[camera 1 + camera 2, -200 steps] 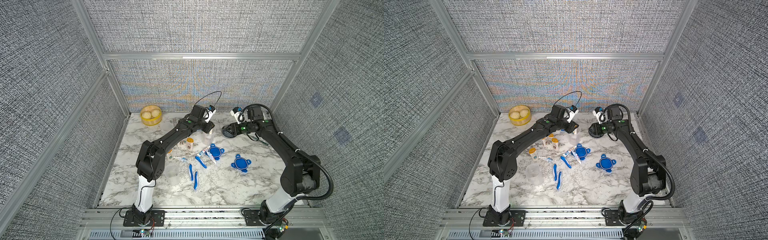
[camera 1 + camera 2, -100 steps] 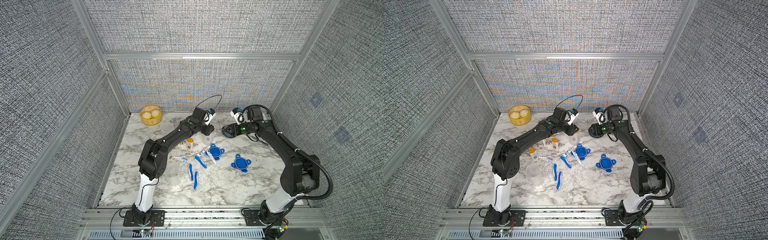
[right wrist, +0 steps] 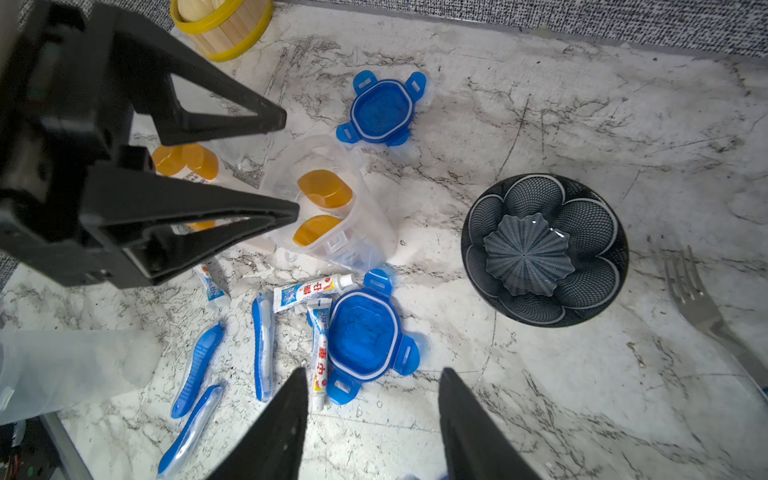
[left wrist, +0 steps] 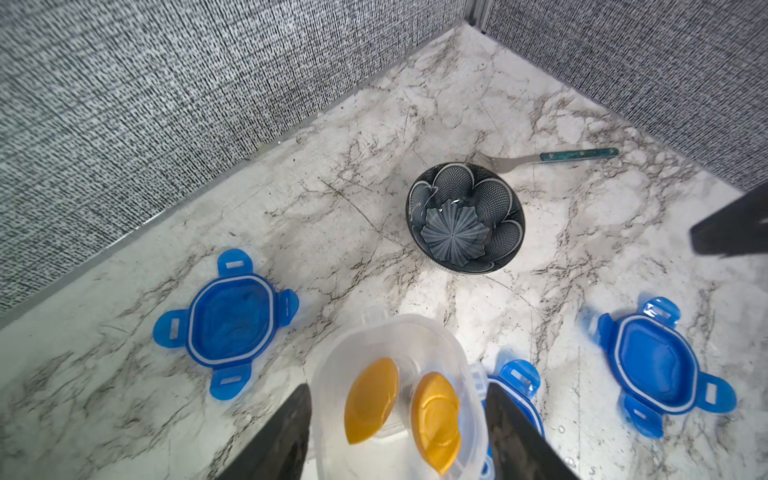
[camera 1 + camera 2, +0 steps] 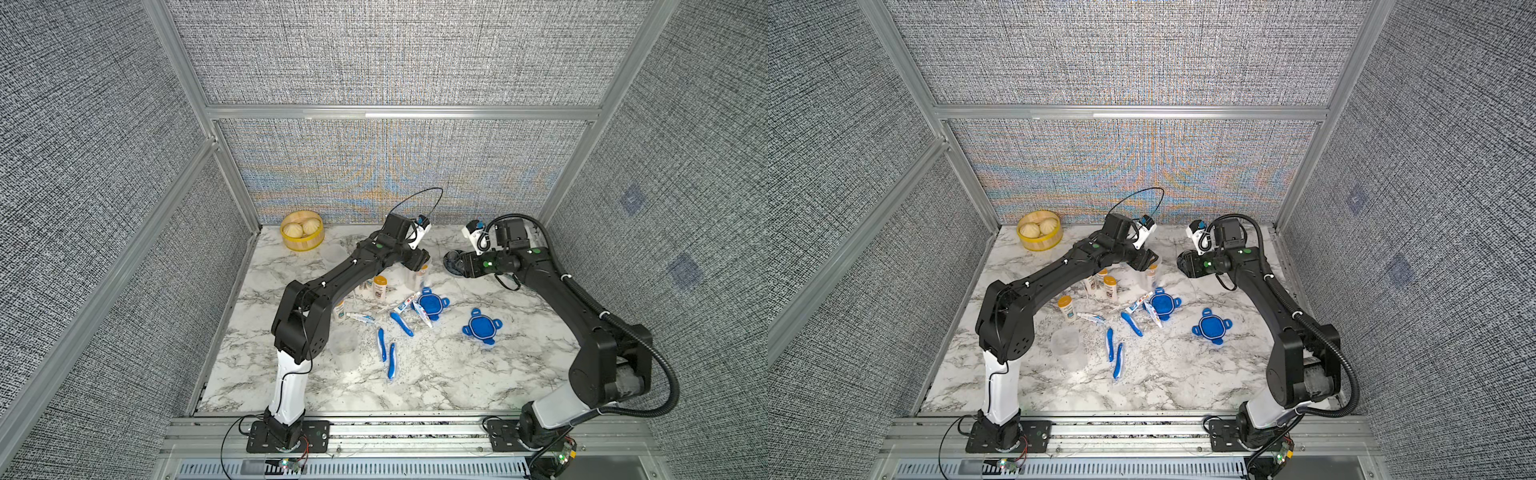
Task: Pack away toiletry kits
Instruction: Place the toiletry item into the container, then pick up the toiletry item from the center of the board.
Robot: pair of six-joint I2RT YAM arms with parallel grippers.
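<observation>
Left gripper [image 3: 292,166] has spread its jaws wider, now empty and poised at the clear cup [image 3: 374,241]. Near: toothbrushes [image 3: 197,365] and toothpaste tubes [image 3: 305,291] lie loose. Mid-table: cup holds two orange-capped bottles [image 3: 325,188]. Farther right: right gripper [image 3: 374,370] parted, holding nothing. Risk — a withdrawing finger snags the rim, tipping the cup.

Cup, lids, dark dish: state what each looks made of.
Cup: clear plastic, slightly glossy; the bottles show through its wall. Lids: blue moulded plastic with a white seal ring. Dish: probably glazed ceramic; dark, fine-patterned, with bright highlights.
</observation>
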